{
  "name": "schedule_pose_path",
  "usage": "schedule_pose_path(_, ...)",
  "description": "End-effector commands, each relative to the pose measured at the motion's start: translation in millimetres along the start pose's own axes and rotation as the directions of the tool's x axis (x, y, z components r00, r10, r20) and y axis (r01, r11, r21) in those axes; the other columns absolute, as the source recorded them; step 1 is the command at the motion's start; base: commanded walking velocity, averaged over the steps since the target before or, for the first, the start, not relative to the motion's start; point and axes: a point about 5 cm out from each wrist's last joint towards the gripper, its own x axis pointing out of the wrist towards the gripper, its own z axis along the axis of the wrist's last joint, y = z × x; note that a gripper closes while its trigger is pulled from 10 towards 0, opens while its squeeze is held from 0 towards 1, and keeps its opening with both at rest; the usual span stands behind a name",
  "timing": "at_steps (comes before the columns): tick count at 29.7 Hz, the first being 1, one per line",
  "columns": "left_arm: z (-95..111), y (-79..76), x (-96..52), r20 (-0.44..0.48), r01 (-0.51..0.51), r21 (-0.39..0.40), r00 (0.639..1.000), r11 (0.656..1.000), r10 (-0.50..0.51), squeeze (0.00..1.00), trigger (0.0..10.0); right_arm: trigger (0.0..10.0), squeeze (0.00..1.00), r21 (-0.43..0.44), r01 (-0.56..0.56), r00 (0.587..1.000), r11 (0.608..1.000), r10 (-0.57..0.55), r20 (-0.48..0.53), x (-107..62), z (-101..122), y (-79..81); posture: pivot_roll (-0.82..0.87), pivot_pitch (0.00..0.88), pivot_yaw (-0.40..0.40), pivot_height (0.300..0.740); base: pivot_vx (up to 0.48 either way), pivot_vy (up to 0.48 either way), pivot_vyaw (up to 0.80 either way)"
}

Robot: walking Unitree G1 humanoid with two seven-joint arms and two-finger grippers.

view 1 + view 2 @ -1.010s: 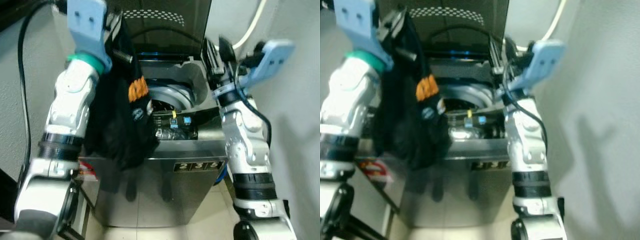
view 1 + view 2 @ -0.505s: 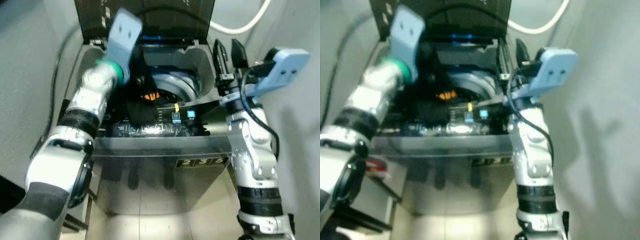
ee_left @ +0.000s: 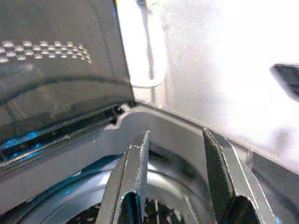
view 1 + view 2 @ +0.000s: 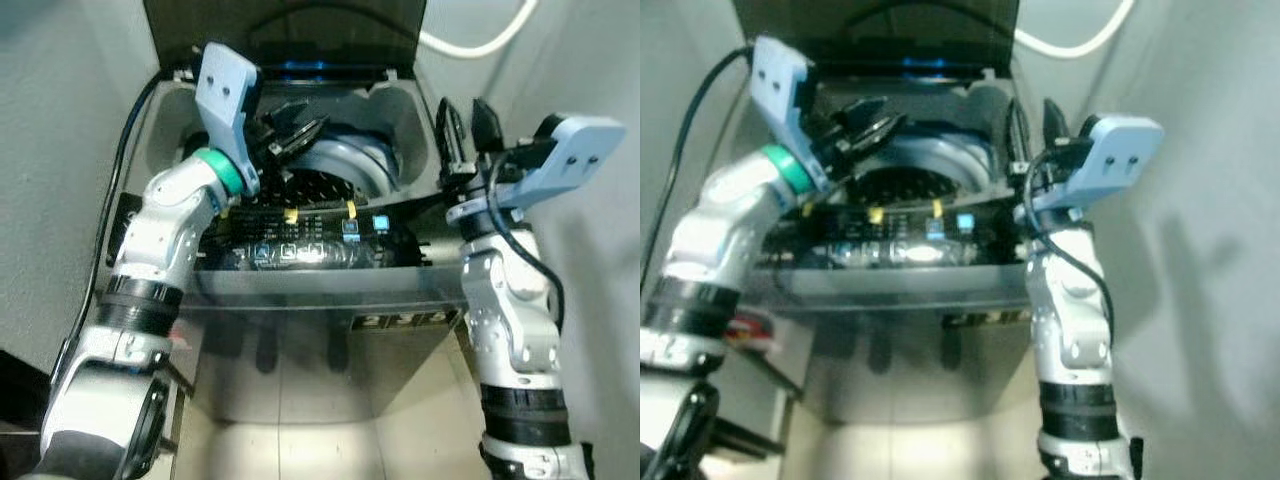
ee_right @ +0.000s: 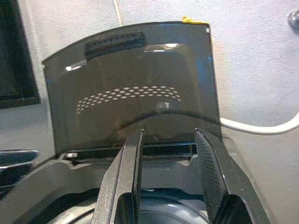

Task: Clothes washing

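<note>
A top-loading washing machine (image 4: 300, 330) stands before me with its dark lid (image 4: 290, 30) raised. Its round drum (image 4: 325, 180) is open, dark inside, with a perforated wall showing. My left gripper (image 4: 295, 125) hovers over the drum's left side, open and holding nothing; in the left wrist view its fingers (image 3: 135, 177) frame the drum rim. My right gripper (image 4: 462, 135) is raised at the machine's right rim, open and empty. Between the fingers (image 5: 126, 177) in the right wrist view stands the lid (image 5: 140, 93).
The lit control panel (image 4: 310, 245) runs along the machine's front edge. A white hose (image 4: 470, 45) curves on the wall at the back right. A black cable (image 4: 120, 170) hangs down the left side. Grey walls close in on both sides; tiled floor (image 4: 300, 440) lies below.
The left gripper carried a black garment with an orange patch down into the drum, let it go, and has lifted out open. The camera tilted as well.
</note>
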Motion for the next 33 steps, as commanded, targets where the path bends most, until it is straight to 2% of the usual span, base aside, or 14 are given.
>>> schedule_pose_path(1, 5, -6.0, -6.4, 0.015, 0.025, 0.032, 1.000, 0.999, -0.026, 0.00, 10.0, 10.0, 0.00, 0.016, -0.003, 1.000, 1.000, 0.002, 0.003, -0.3, -1, 0.6, -0.02, 0.144, 0.051, 0.740, 0.000, 0.000, 0.00)
schedule_pose_path(5, 10, -26.9, -20.6, 0.045, 0.021, 0.190, 0.999, 0.981, -0.030, 0.00, 10.0, 10.0, 0.00, 0.026, -0.008, 1.000, 1.000, 0.008, -0.019, -4.2, -6, 1.0, 0.00, 0.122, 0.046, 0.740, 0.000, 0.000, 0.00)
schedule_pose_path(8, 9, -31.2, -23.4, 0.043, 0.002, 0.227, 0.999, 0.974, -0.013, 0.00, 10.0, 10.0, 0.00, 0.036, -0.007, 0.999, 0.999, 0.008, -0.034, -6.2, -9, 0.9, 0.00, 0.114, 0.044, 0.740, 0.000, 0.000, 0.00)
schedule_pose_path(9, 8, -29.4, -25.3, 0.047, -0.043, 0.220, 0.998, 0.975, 0.034, 0.00, 10.0, 10.0, 0.00, 0.039, -0.004, 0.999, 0.999, 0.006, -0.048, -7.8, -12, 0.6, 0.00, 0.110, 0.043, 0.740, 0.000, 0.000, 0.00)
schedule_pose_path(10, 7, -22.0, -29.3, 0.057, -0.146, 0.187, 0.989, 0.971, 0.138, 0.00, 10.0, 10.0, 0.00, 0.043, 0.003, 0.997, 0.999, 0.000, -0.072, -11.0, -17, -0.8, 0.00, 0.102, 0.041, 0.740, 0.000, 0.000, 0.00)
schedule_pose_path(11, 7, -22.0, -29.3, 0.057, -0.146, 0.187, 0.989, 0.971, 0.138, 0.00, 10.0, 10.0, 0.00, 0.043, 0.003, 0.997, 0.999, 0.000, -0.072, -11.0, -17, -0.8, 0.00, 0.102, 0.041, 0.740, 0.000, 0.000, 0.00)
schedule_pose_path(12, 6, -17.0, -32.0, 0.062, -0.203, 0.167, 0.979, 0.965, 0.195, 0.00, 10.0, 10.0, 0.00, 0.045, 0.008, 0.997, 0.999, -0.004, -0.083, -12.8, -19, -1.9, 0.00, 0.102, 0.041, 0.740, 0.000, 0.000, 0.00)
schedule_pose_path(14, 6, -14.4, -32.9, 0.066, -0.231, 0.156, 0.973, 0.960, 0.223, 0.00, 10.0, 10.0, 0.00, 0.045, 0.012, 0.996, 0.999, -0.008, -0.088, -13.5, -20, -2.8, 0.00, 0.095, 0.038, 0.740, 0.000, 0.000, 0.00)
schedule_pose_path(16, 3, -4.2, -39.3, 0.069, -0.333, 0.106, 0.942, 0.937, 0.328, 0.00, 10.0, 10.0, 0.00, 0.040, 0.025, 0.994, 0.999, -0.021, -0.111, -17.4, -25, -6.6, -0.01, 0.085, 0.034, 0.740, 0.000, 0.000, 0.00)
schedule_pose_path(18, -1, 1.4, -45.0, 0.056, -0.395, 0.063, 0.918, 0.917, 0.392, 0.00, 10.0, 10.0, 0.00, 0.044, 0.031, 0.990, 0.999, -0.025, -0.138, -21.2, -31, -9.0, -0.02, 0.077, 0.030, 0.740, 0.000, 0.000, 0.00)
schedule_pose_path(25, -7, 4.9, -50.5, 0.047, -0.455, 0.024, 0.890, 0.890, 0.454, 0.00, 10.0, 10.0, 0.00, 0.077, 0.010, 0.984, 0.997, 0.003, -0.176, -26.1, -40, -4.5, -0.02, 0.062, 0.015, 0.740, 0.000, 0.000, 0.00)
schedule_pose_path(33, -11, 5.8, -51.7, 0.038, -0.496, 0.031, 0.868, 0.868, 0.495, 0.00, 10.0, 10.0, 0.00, 0.069, 0.006, 0.985, 0.998, 0.006, -0.173, -20.5, -40, -7.1, -0.02, 0.056, -0.001, 0.740, -0.112, 0.000, 0.00)
